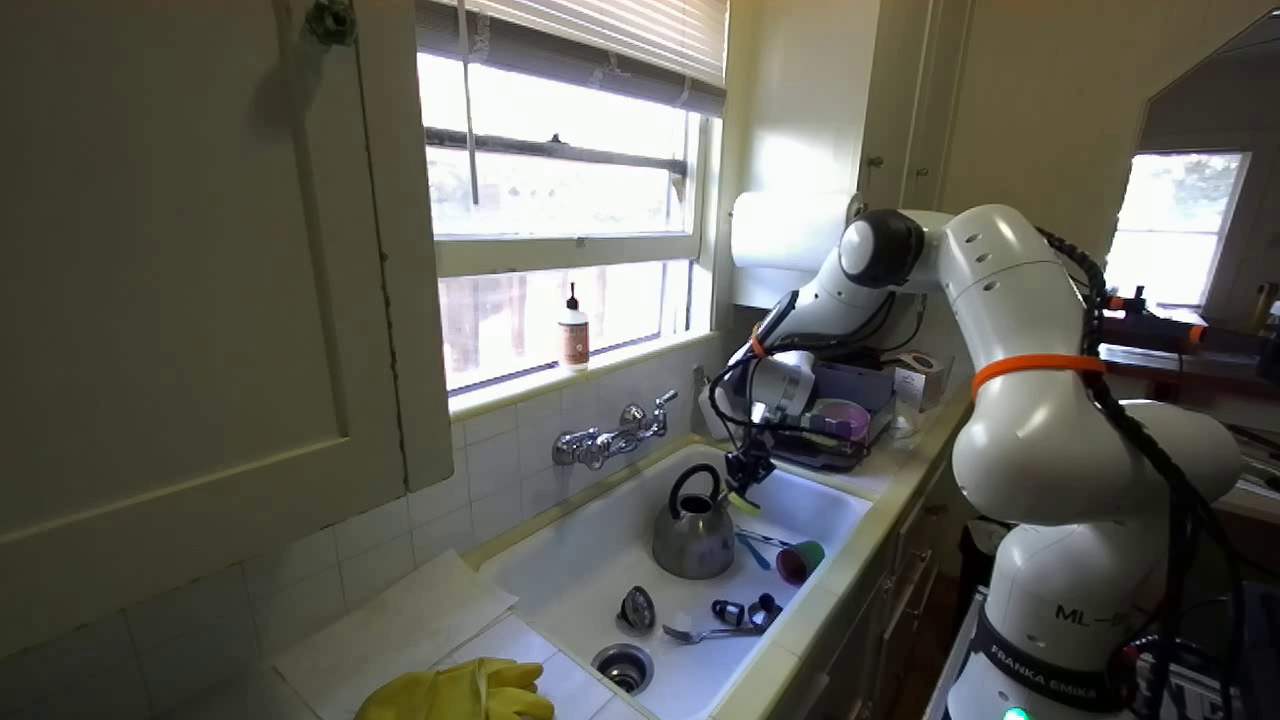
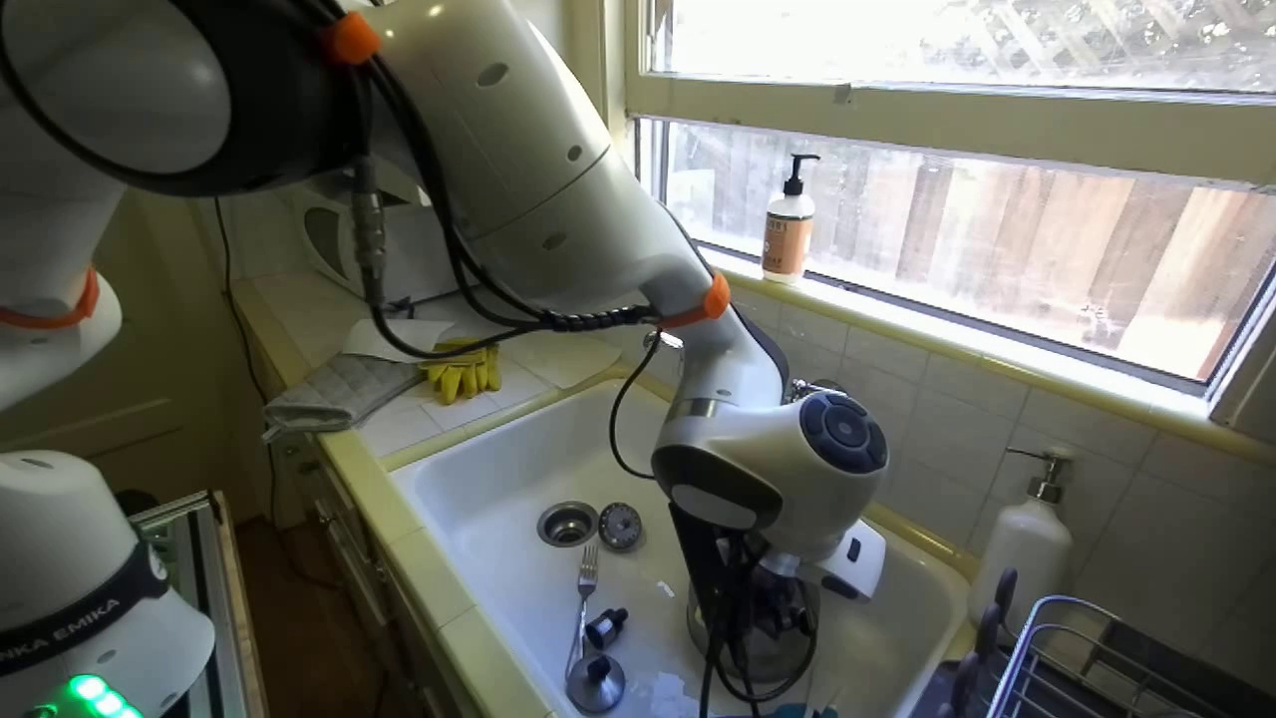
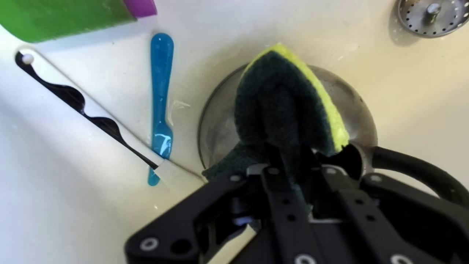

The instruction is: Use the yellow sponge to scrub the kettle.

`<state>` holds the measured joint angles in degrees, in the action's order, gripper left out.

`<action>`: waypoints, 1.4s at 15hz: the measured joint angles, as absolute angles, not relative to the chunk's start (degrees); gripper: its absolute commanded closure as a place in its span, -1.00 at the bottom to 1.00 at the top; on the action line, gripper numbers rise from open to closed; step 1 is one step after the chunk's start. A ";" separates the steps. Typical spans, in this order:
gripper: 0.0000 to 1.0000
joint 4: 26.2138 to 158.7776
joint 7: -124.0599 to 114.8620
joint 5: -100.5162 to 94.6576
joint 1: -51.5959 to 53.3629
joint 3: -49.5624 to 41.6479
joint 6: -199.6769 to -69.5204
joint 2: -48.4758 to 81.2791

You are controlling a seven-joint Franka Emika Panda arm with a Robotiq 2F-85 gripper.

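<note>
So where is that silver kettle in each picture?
In an exterior view: the kettle, below centre, in the sink.
In an exterior view: the kettle, near the bottom, partly hidden by the robot's arm.
Wrist view: the kettle, near centre, partly hidden by the sponge.
Landmark in all three: the perforated metal strainer.

Kettle (image 1: 693, 545) smooth metal, dull sheen; sponge (image 3: 280, 104) matt, rough; sink (image 1: 590, 560) glossy.
</note>
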<state>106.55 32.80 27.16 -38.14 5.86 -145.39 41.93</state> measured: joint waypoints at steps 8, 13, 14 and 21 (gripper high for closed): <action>0.92 112.72 13.84 25.44 -29.45 -2.13 -145.80 37.46; 0.92 116.98 8.49 25.42 -26.50 -5.17 -148.01 35.33; 0.80 117.86 7.83 25.42 -26.19 -5.51 -148.58 34.98; -0.40 122.41 3.72 25.42 -24.70 -6.99 -152.83 33.19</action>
